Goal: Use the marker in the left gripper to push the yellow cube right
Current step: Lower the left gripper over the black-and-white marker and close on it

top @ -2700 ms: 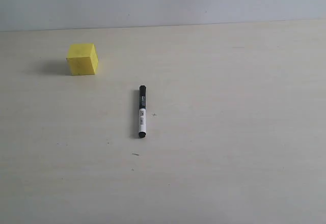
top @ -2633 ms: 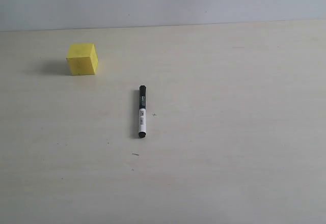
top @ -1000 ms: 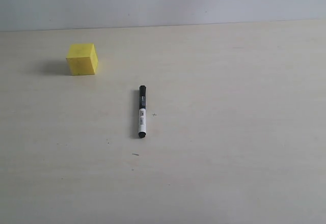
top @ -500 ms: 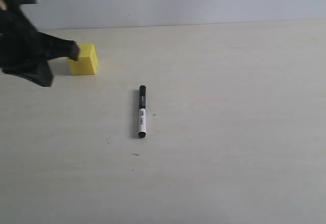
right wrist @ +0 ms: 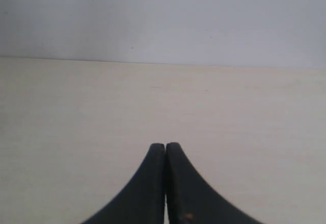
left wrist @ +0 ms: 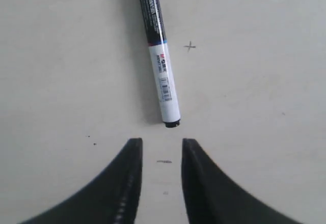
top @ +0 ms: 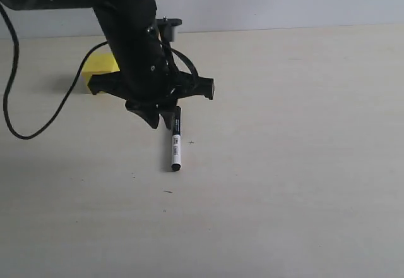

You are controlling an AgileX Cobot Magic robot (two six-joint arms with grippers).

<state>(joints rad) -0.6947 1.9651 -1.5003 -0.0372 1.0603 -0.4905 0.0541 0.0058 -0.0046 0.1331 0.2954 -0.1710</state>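
The left gripper [top: 161, 121] hangs near the marker [top: 176, 148] on the tabletop [top: 297, 164], fingers [left wrist: 131, 155] released, grasping nothing.

We saw a pale cream bench [top: 303, 189] filling most of the exterior view, its matte top faintly streaked like light wood grain. Near the top of the frame it met a plain grey-white wall [top: 284, 0] along a straight line that rose slightly toward the right. A small cross [top: 190, 143] was marked near the centre, with a short dark dash [top: 168, 191] lower down. The light was soft and even.
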